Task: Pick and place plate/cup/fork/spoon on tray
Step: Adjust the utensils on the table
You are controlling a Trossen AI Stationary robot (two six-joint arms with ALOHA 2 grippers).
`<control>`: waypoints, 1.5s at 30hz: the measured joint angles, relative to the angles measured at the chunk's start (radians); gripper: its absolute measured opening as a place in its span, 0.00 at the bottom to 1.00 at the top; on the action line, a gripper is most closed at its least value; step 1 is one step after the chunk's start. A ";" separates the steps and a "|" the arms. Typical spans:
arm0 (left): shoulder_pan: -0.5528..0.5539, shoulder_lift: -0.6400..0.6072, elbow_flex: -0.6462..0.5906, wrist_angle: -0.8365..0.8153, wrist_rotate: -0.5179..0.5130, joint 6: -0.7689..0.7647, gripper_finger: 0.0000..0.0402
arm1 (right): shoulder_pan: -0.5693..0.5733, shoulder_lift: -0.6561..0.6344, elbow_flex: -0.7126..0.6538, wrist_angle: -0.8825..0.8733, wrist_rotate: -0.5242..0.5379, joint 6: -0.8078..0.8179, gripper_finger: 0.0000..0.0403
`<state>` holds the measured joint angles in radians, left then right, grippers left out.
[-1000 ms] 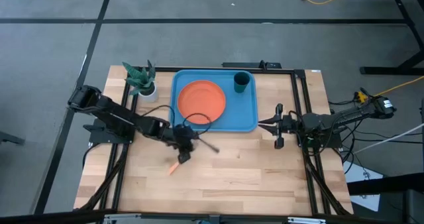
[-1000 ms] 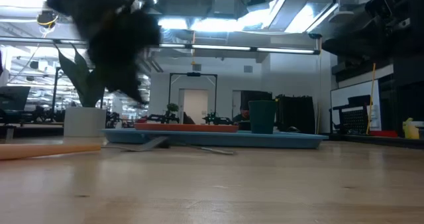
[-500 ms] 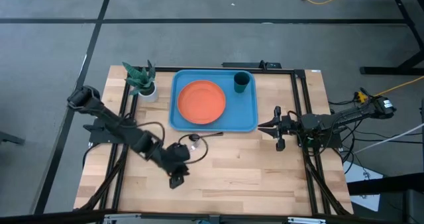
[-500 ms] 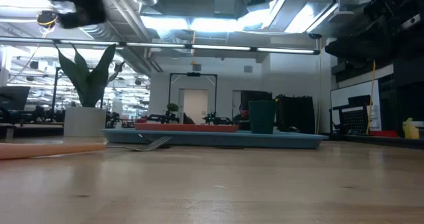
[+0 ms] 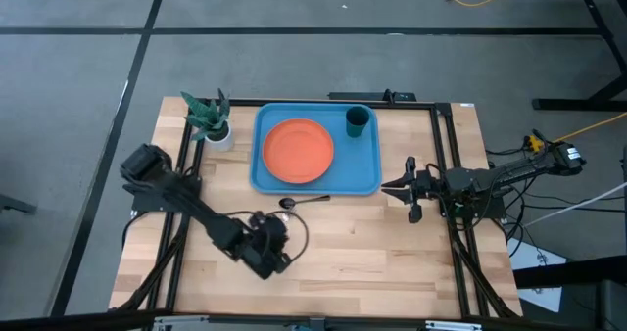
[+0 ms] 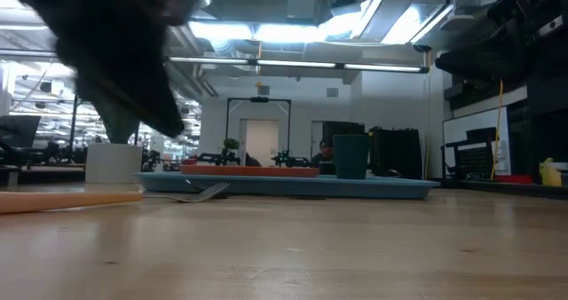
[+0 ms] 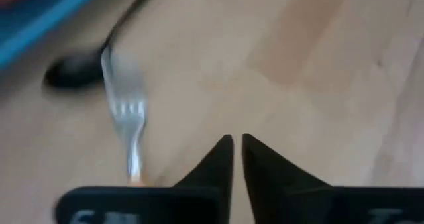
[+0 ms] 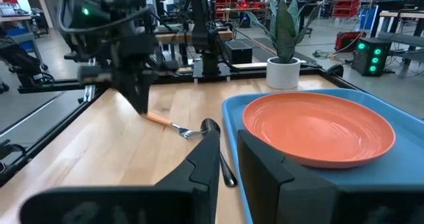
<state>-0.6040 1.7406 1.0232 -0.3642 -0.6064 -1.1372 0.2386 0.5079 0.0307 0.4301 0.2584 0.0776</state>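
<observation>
While both arms are hanging over the table:
Left gripper [image 7: 237,151]: fingers sitting almost together, gripping nothing, beside the fork [image 7: 130,128].
Right gripper [image 8: 227,151]: fingers standing slightly apart, empty, near the tray [image 5: 370,174].

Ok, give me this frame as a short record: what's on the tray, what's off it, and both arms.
on tray: plate, cup
on table: spoon by the tray; fork nearer the left gripper
left gripper: shut, empty, beside the fork
right gripper: waiting right of the tray
other: plant left of the tray
</observation>
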 joint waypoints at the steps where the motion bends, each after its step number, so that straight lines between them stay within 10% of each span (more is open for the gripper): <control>1: 0.010 0.017 0.000 0.032 -0.028 0.039 0.02 | 0.000 0.000 0.000 0.000 0.000 0.001 0.15; 10: 0.064 0.028 0.038 -0.180 -0.222 -0.027 0.00 | 0.000 0.000 0.000 -0.007 -0.001 0.045 0.15; 30: 0.357 0.116 0.038 0.037 0.047 0.171 0.00 | 0.000 0.000 0.000 -0.001 0.000 0.020 0.15; 45: 0.384 0.134 0.038 0.037 0.075 0.172 0.00 | 0.000 0.000 0.000 -0.001 0.000 0.021 0.15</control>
<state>-0.2203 1.8748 1.0615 -0.3269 -0.5312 -0.9653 0.2386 0.5079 0.0307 0.4294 0.2584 0.0987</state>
